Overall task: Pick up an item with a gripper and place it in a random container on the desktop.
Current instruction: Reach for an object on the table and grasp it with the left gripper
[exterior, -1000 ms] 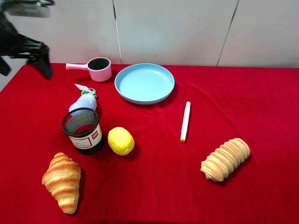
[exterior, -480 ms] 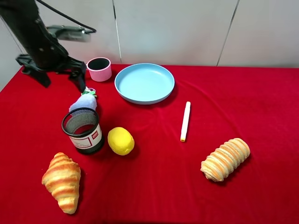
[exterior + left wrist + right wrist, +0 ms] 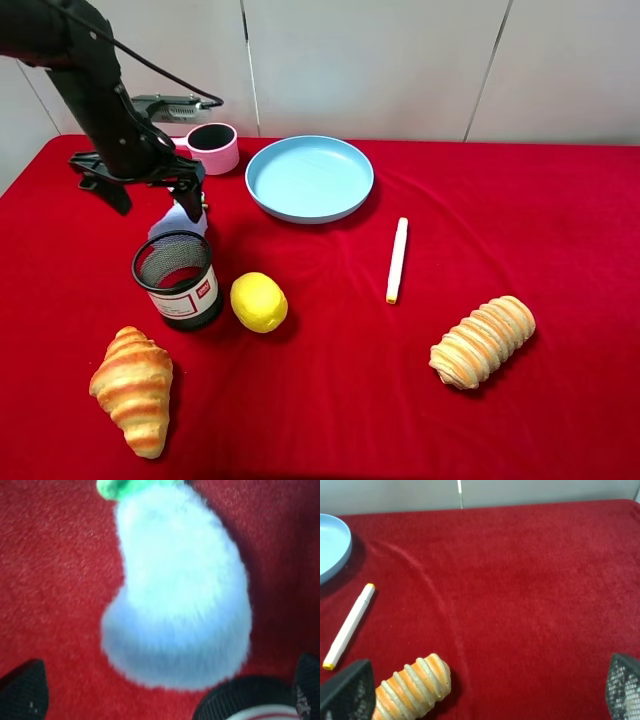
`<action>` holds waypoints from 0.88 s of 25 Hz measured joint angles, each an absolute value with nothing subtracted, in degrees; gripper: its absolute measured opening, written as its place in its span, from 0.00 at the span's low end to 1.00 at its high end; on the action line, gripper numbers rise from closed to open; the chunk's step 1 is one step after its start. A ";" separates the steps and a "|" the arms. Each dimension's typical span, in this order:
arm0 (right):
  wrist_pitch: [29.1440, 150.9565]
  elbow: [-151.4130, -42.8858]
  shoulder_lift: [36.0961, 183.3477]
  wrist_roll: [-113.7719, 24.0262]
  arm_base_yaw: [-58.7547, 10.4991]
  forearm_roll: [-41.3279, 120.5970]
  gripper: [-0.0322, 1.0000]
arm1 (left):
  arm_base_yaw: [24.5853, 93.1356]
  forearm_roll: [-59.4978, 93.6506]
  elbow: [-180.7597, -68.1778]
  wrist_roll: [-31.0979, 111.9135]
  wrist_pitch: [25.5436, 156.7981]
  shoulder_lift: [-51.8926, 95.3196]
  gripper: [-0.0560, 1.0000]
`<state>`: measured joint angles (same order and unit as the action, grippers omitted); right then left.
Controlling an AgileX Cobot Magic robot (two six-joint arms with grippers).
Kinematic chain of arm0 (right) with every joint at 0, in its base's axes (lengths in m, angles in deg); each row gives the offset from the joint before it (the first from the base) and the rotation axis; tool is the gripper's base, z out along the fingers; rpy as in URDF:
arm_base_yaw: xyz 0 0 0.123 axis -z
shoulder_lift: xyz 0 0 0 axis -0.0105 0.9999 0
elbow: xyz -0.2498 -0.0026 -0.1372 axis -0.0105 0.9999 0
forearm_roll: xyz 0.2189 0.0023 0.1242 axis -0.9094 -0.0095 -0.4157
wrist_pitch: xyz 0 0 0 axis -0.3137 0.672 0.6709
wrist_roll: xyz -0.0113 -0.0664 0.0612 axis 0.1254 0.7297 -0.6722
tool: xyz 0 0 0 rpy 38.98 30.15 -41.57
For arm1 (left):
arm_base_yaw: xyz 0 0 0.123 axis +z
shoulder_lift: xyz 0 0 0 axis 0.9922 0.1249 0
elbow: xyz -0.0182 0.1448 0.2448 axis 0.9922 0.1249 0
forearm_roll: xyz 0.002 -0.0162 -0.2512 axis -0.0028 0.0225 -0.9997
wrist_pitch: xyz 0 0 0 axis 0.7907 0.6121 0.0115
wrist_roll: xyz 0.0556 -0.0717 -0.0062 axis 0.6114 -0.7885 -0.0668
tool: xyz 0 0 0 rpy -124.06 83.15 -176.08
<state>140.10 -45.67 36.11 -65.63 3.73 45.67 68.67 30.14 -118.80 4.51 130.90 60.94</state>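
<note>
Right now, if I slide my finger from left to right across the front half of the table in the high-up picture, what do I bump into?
croissant → black mesh cup → yellow lemon → white marker → striped bread roll

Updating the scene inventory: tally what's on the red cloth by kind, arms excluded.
Containers: 3, blue plate, pink pot, black mesh cup
Breads: 2, croissant, striped roll
Fruit: 1, lemon
Plush toys: 1, plush eggplant
Pens: 1, marker
Total: 8
</note>
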 joint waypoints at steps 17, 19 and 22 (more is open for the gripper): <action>140.10 -45.67 36.11 -65.63 3.73 45.67 0.70 | 68.31 26.09 -119.66 5.92 124.41 68.49 0.97; 140.10 -45.67 36.11 -65.63 3.73 45.67 0.70 | 68.31 25.45 -119.66 6.85 124.24 68.66 0.96; 140.10 -45.67 36.11 -65.63 3.73 45.67 0.70 | 68.31 25.08 -119.66 7.85 124.24 68.68 0.91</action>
